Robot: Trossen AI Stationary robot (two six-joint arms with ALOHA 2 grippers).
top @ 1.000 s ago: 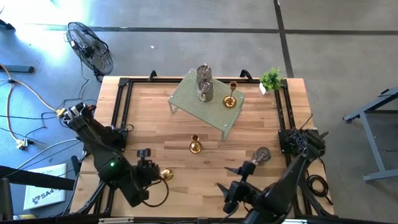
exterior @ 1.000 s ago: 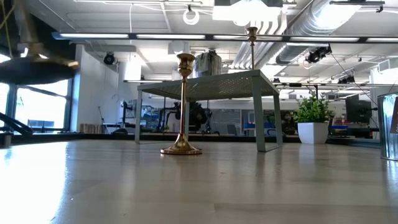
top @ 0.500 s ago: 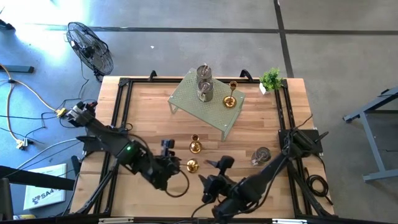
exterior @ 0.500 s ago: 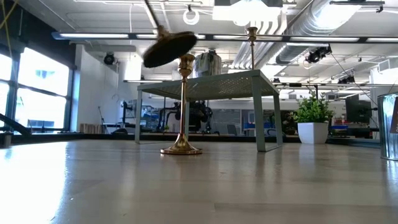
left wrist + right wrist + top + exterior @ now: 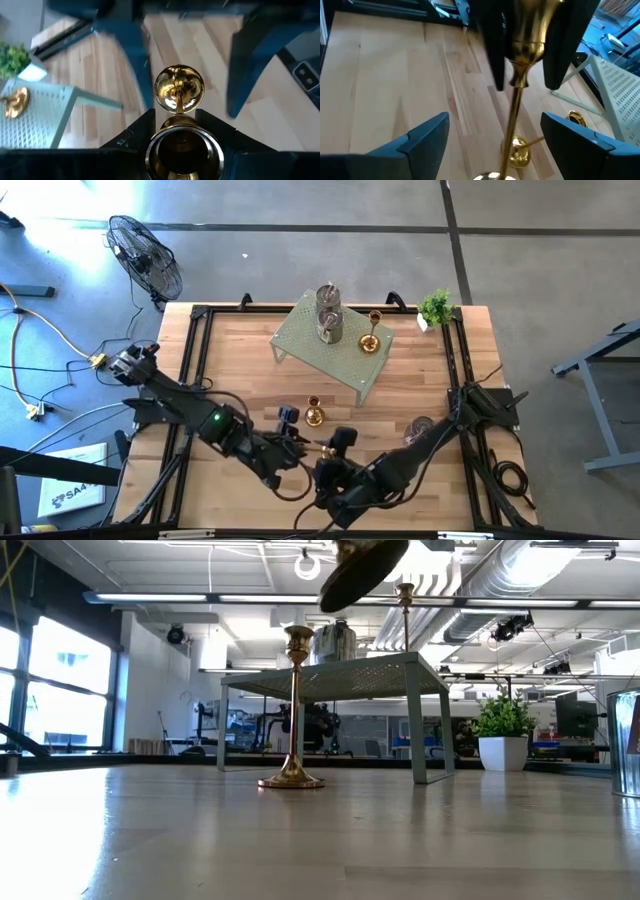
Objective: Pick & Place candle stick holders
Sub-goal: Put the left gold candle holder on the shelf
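My left gripper [image 5: 297, 442] is shut on a gold candle stick holder [image 5: 179, 89] above the table's near middle. Its round base [image 5: 360, 565] shows tilted, high up in the low view. My right gripper [image 5: 495, 120] is open; its fingers stand either side of the held holder's stem [image 5: 514, 107] without touching. A second gold holder [image 5: 314, 415] stands on its base on the table. A third gold holder [image 5: 370, 340] and two grey cups [image 5: 328, 325] stand on the pale green rack [image 5: 345, 355]. Another grey cup [image 5: 420, 428] stands at the table's right. My left gripper pinches the gold holder's cup end [image 5: 182, 150] between its two fingers. The fingers come from the table's left, and the holder lies along them with its base pointing away from the wrist. The holder is lifted clear of the table.
A small potted plant [image 5: 436, 307] stands at the far right corner. Black rails [image 5: 195, 350] run along the table's left, right and far sides. Bare wood lies at the near left [image 5: 200, 480].
My left gripper has carried the gold holder up and toward the table's right, from the near left to the near middle. My right gripper has moved toward the table's left to meet it, staying open; its fingers now flank the holder's stem.
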